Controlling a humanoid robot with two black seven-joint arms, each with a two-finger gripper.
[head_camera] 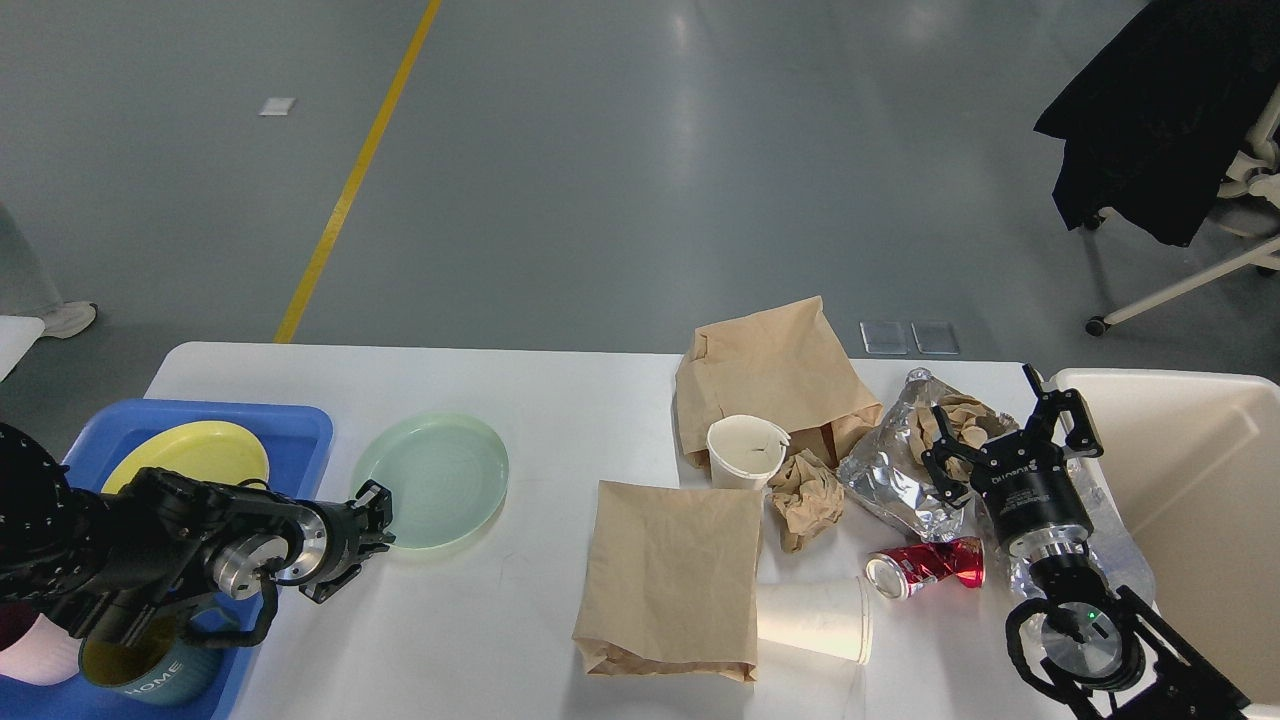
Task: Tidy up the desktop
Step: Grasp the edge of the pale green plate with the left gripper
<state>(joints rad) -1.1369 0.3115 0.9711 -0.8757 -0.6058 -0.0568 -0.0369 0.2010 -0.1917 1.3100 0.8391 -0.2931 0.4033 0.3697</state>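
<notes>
The white desktop [520, 640] holds litter on its right half: two brown paper bags [672, 570] [775, 370], an upright paper cup [745, 452], a cup on its side [815, 618], a crumpled brown paper [808, 497], a crushed red can [928, 566] and a silver foil bag [890, 480]. A pale green plate [435, 480] lies left of the middle. My left gripper [372, 520] is at the plate's lower left rim; its fingers blend together. My right gripper [1000, 440] is open over the foil bag's right side.
A blue tray [300, 425] at the left edge holds a yellow plate [190, 455], a teal mug [150, 670] and a pink cup [35, 655]. A cream bin [1190, 480] stands at the table's right end. A chair with a black coat [1170, 120] is far right.
</notes>
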